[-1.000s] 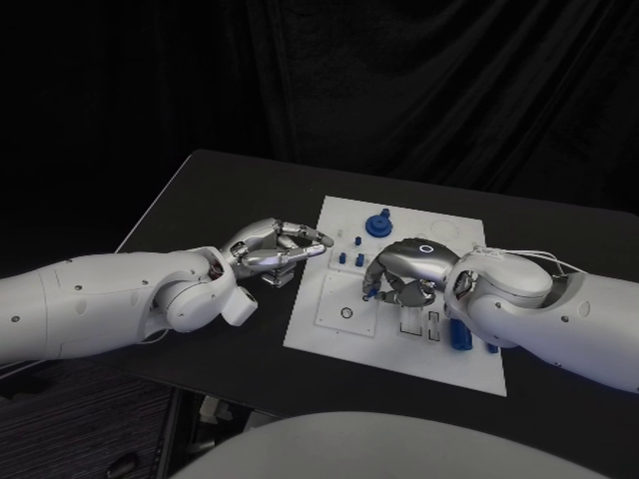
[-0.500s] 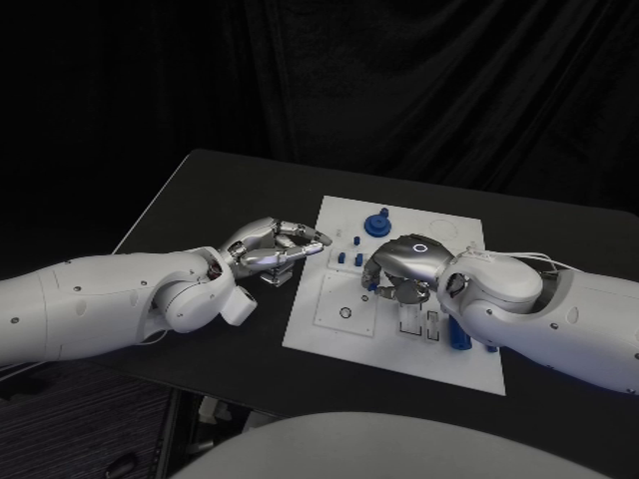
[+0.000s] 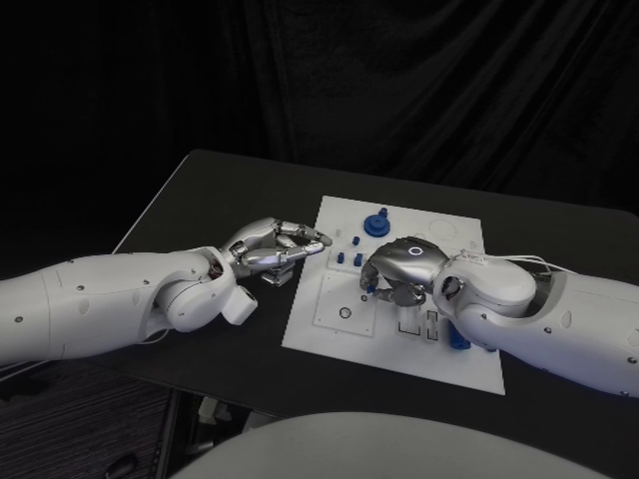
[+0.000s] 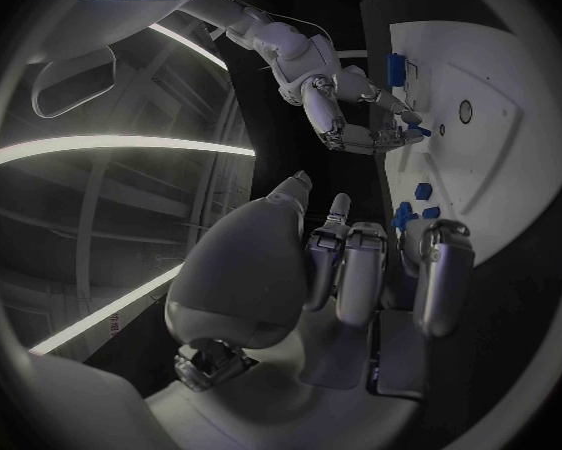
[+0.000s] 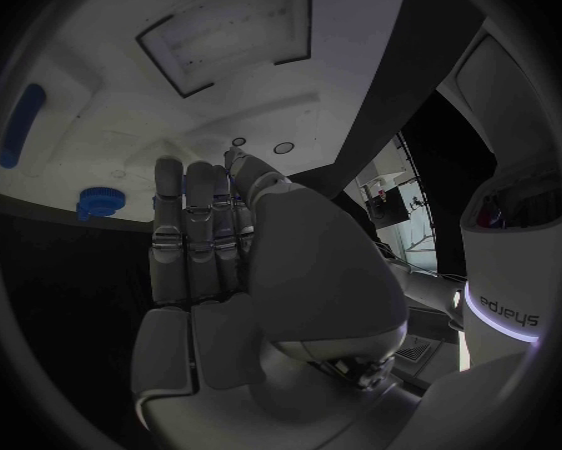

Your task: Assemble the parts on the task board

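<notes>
Board (image 3: 456, 349), white plate, sits mid-frame slightly right of centre in head view, on black table (image 3: 205, 200). Right arm (image 3: 579, 319) comes in from lower right, lying across board's lower right part. Left arm (image 3: 90, 304) enters from left edge, stopping just short of board's left edge. Right hand (image 3: 403, 267) is over board's middle, back of hand up, fingers curled downward toward the surface; looks like fingertips are on or near a small blue piece, but can't tell if anything is held. In left wrist view the same hand (image 4: 356, 120) reaches to the board w/ fingertips close by a blue bit. Left hand (image 3: 277, 247) hovers over table just beside board's upper left edge, fingers bent in together, thumb tip near fingertips; nothing visible betw. them. Blue knob (image 3: 378, 222) stands upright near board's top edge. Small blue pegs (image 3: 351, 259) stand betw. the two hands. Blue part (image 3: 461, 341) lies lower right, partly hidden by right arm.
</notes>
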